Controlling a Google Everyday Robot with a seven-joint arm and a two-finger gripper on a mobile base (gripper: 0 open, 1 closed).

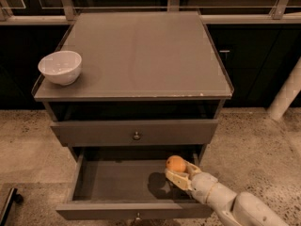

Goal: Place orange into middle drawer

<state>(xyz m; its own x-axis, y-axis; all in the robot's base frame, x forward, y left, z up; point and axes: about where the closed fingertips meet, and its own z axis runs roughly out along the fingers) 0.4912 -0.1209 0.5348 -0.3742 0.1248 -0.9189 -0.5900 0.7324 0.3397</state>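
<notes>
Grey cabinet [141,55] | orange [176,164] held between fingers [177,178] | above open middle drawer [117,185], right side

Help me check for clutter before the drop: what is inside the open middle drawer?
Only the hand gripping the orange, over the middle drawer's right side, and its shadow on the bare floor. The floor beneath the hand is hidden.
</notes>
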